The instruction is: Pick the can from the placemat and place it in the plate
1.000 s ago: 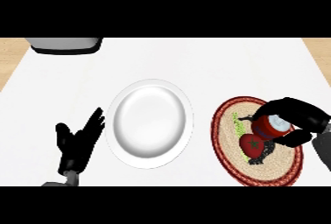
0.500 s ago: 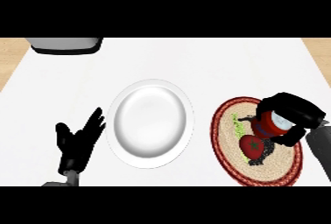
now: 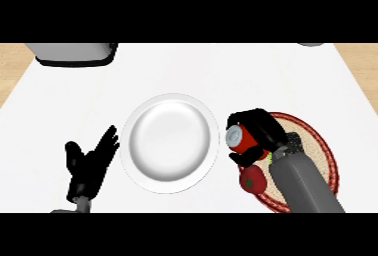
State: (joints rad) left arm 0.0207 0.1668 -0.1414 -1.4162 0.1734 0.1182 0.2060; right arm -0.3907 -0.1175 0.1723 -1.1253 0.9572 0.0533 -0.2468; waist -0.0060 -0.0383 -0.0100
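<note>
One can (image 3: 238, 137) gripped in R hand (image 3: 258, 131) — btwn plate (image 3: 171, 142) & placemat (image 3: 317, 145); L hand (image 3: 90, 162) open.

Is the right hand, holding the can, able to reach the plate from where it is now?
Probably yes. The right hand grips the can just beside the plate rim, and nothing lies between them.

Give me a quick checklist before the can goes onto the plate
1. Can held in right hand, fingers curled round it: ok.
2. Can lifted off the placemat: cannot tell.
3. Can over the plate: not ok, it's at the placemat's left edge, just short of the rim.
4. Plate bare, with room for the can: ok.
5. Left hand open, resting left of the plate, out of the path: ok.
</note>
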